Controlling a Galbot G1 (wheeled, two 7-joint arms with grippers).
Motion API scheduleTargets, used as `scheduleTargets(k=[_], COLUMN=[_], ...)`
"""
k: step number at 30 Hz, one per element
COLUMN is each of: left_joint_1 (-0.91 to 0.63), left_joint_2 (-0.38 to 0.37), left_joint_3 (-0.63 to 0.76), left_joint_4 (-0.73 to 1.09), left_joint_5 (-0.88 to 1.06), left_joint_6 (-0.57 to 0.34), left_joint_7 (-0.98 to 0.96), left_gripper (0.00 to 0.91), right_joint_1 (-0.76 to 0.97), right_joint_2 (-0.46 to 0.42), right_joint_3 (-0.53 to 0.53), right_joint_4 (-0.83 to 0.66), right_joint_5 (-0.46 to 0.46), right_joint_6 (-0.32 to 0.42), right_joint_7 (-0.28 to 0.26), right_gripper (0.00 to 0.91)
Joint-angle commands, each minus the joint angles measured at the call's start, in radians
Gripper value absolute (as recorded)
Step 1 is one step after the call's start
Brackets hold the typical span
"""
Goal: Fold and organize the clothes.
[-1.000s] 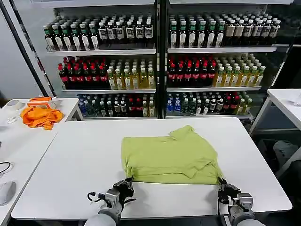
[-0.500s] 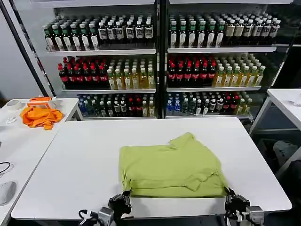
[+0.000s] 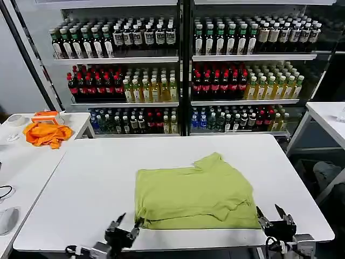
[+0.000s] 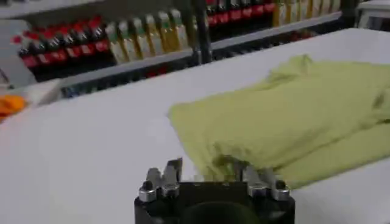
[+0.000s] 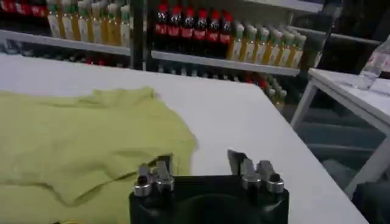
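T-shirt (image 3: 197,193), light olive green and folded into a rough rectangle with its plain face up, lies flat on the white table (image 3: 97,183), toward the table's six o'clock edge and a little right of centre. A sleeve or corner pokes up at about twelve o'clock on the cloth, and its front hem runs close to the table's near edge. Behind the table, at twelve o'clock, stands a glass-fronted cooler (image 3: 183,70) with shelves of bottled drinks. On a side table at ten o'clock lies a crumpled bright orange cloth (image 3: 47,134).

At the shirt's seven o'clock corner sits the left gripper (image 3: 127,227), fingers spread apart and holding nothing, one fingertip just beside the cloth's edge. At the shirt's five o'clock corner sits the right gripper (image 3: 274,217), likewise spread wide and empty, just off the hem.
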Motion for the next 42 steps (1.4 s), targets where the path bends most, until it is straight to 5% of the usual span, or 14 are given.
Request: scheduleTargets(k=[1, 16, 34, 35, 37, 38, 39, 40, 42], left_joint_1=[-0.357, -0.767, -0.853, -0.851, -0.844, -0.841, -0.837, -0.834, -0.832], left_joint_2=[0.094, -0.002, -0.063, -0.063, -0.063, -0.062, -0.061, -0.061, -0.061], left_joint_3=[-0.071, 0.264, 0.37, 0.37, 0.368, 0.367, 0.367, 0.367, 0.366], left_joint_4=[0.197, 0.556, 0.726, 0.727, 0.726, 0.725, 0.724, 0.725, 0.727], left_joint_5=[-0.305, -0.408, -0.413, -0.416, -0.42, -0.422, -0.422, -0.422, -0.423], left_joint_6=[0.012, 0.013, 0.013, 0.012, 0.012, 0.012, 0.012, 0.012, 0.012], left_joint_7=[-0.076, -0.101, -0.111, -0.11, -0.105, -0.102, -0.098, -0.098, -0.098], left_gripper=[0.907, 0.907, 0.907, 0.544, 0.081, 0.05, 0.02, 0.02, 0.02], right_joint_1=[0.36, 0.882, 1.087, 1.089, 1.089, 1.09, 1.09, 1.09, 1.091], right_joint_2=[-0.041, 0.003, 0.143, 0.148, 0.155, 0.157, 0.16, 0.163, 0.167], right_joint_3=[-0.119, -0.475, -0.592, -0.596, -0.601, -0.604, -0.606, -0.608, -0.608], right_joint_4=[-0.188, -0.637, -1.015, -1.021, -1.03, -1.033, -1.039, -1.042, -1.054], right_joint_5=[0.102, 0.258, 0.281, 0.281, 0.281, 0.281, 0.281, 0.282, 0.283], right_joint_6=[-0.043, -0.045, -0.044, -0.044, -0.043, -0.043, -0.043, -0.043, -0.043], right_joint_7=[0.031, 0.087, 0.079, 0.079, 0.077, 0.075, 0.073, 0.072, 0.069], right_gripper=[0.907, 0.907, 0.907, 0.907, 0.907, 0.595, 0.171, 0.05, 0.0])
